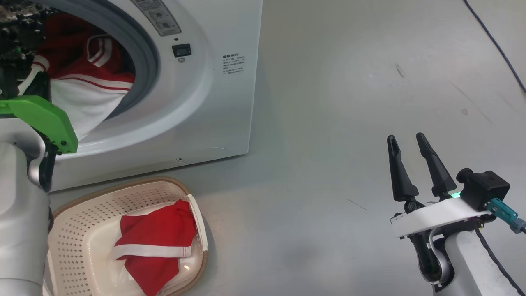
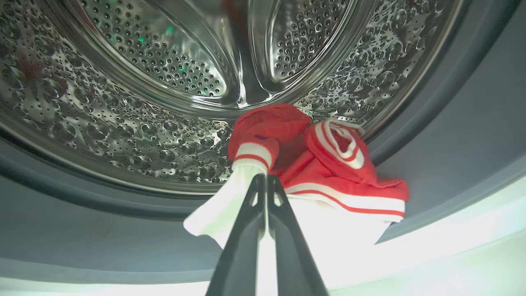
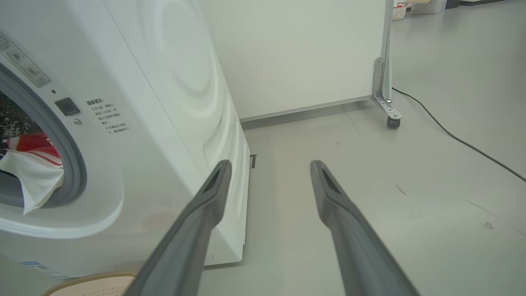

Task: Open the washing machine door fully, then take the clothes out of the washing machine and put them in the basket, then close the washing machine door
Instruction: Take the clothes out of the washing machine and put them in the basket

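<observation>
The washing machine stands at the upper left with its porthole open; the washing machine door is out of view. Red and white clothes hang out of the drum over the grey gasket. In the left wrist view my left gripper is shut, its tips pinching the white fabric of the clothes at the drum's mouth. The cream basket sits on the floor below the porthole with one red, white-striped garment in it. Far to the right, my right gripper stands open above the floor, holding nothing.
My left forearm and its green wrist part cover the porthole's left side. A white partition on a castor stands behind the machine. A black cable runs across the grey floor on the right.
</observation>
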Controlling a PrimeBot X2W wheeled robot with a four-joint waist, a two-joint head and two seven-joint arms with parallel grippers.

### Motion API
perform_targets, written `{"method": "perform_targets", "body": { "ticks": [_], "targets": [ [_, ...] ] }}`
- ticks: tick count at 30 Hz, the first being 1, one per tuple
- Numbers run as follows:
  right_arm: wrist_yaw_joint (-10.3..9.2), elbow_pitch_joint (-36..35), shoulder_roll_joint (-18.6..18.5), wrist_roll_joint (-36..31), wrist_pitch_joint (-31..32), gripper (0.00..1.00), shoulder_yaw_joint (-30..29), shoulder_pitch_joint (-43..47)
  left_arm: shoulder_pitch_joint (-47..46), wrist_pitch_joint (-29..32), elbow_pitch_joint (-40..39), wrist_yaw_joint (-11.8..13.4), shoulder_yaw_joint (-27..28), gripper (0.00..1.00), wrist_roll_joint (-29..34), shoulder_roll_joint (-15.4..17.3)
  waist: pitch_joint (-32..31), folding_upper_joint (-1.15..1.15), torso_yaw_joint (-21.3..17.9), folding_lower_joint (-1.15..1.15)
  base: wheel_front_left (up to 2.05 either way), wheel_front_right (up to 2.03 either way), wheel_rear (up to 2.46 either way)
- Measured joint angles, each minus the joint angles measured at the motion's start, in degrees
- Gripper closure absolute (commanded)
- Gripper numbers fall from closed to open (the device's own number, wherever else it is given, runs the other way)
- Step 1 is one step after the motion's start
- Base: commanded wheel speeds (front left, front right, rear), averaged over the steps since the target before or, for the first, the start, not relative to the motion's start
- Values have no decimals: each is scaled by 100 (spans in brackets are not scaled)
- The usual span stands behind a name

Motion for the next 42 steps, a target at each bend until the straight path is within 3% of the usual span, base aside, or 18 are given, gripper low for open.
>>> {"method": "perform_targets", "body": {
  "ticks": [21,36,42],
  "targets": [
    [0,51,-40,-36,0,0,-125,472,855,-1501,-505,-179,-414,100,1,-324,-850,0,695,0,0,0,0],
    [0,9,-40,-44,0,0,-158,703,1295,-1657,-1559,-179,-387,100,1,-553,-1168,0,1077,0,0,0,0],
    [0,-21,-46,-46,0,0,-134,708,1398,-1657,-2595,-179,-285,100,62,-575,-1207,0,1147,0,0,0,0]
  ]
}}
